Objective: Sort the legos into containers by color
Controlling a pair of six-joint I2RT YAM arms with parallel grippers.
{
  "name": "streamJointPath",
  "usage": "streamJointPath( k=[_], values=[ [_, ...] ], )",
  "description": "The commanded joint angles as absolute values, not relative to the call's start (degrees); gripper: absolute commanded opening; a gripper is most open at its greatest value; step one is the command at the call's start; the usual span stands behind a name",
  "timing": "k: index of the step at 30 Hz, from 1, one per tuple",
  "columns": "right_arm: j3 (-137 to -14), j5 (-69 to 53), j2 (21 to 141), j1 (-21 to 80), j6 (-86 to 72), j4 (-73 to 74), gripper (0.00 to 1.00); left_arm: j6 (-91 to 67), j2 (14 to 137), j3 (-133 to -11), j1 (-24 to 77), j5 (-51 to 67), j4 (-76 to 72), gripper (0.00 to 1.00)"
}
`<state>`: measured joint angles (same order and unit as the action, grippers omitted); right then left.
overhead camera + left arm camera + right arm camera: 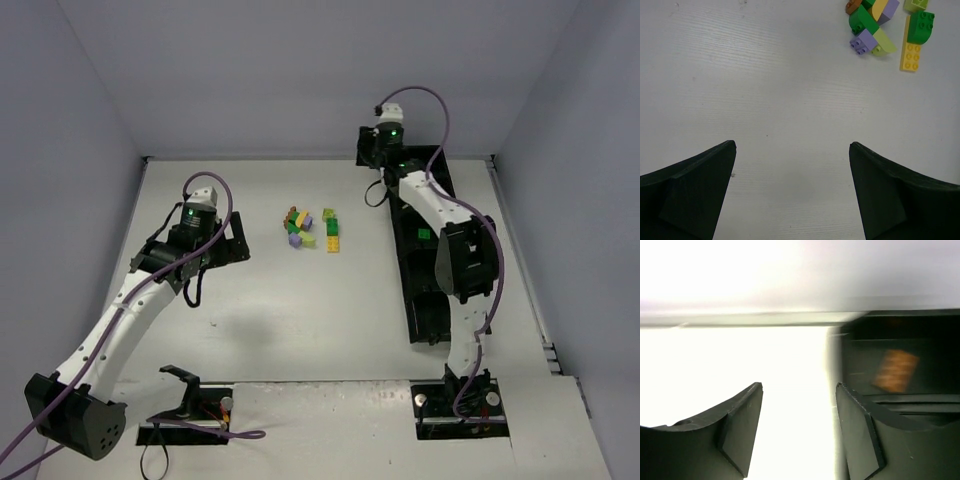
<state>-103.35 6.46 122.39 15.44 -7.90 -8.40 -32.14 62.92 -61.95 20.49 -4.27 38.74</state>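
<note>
Most legos (pixel 311 229) lie in a heap on the bench (pixel 300 320), well left of the tray (pixel 420 325). One orange brick (pixel 896 371) sits in the tray's far box. A green brick (pixel 424 235) sits nearer its middle. Right jaws, beside the tray's far end, and left jaws, beyond the heap, are open and hold nothing. Next, I think, one arm must pinch a single brick from the heap.

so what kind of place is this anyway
Likely a robot lab test cell: a left arm and a right arm bolted at the edge of a white table, plain walls on three sides, and a pile of legos near a black tray.
</note>
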Motion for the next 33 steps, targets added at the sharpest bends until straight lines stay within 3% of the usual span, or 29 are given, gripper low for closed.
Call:
streamJointPath(
  k=[1, 14, 25, 33],
  values=[
    [-101.69, 5.19, 119.17, 20.90, -12.02, -9.41, 0.57, -31.46, 62.40, -63.54, 20.13, -3.96, 36.30, 0.88],
    [-104.76, 5.89, 129.98, 28.91, -19.24, -6.95, 0.58, -31.29, 58.97, -61.44, 20.13, -4.83, 38.85, 0.88],
    [-99.85, 7.82, 130.52, 31.11, -22.41, -5.63, 0.54, -31.11, 57.92, -60.65, 20.13, -4.92, 39.38, 0.88],
    [-95.10, 11.77, 129.20, 31.73, -22.94, -4.40, 0.39, -31.55, 57.39, -60.21, 20.13, -4.13, 38.94, 0.88]
  ],
)
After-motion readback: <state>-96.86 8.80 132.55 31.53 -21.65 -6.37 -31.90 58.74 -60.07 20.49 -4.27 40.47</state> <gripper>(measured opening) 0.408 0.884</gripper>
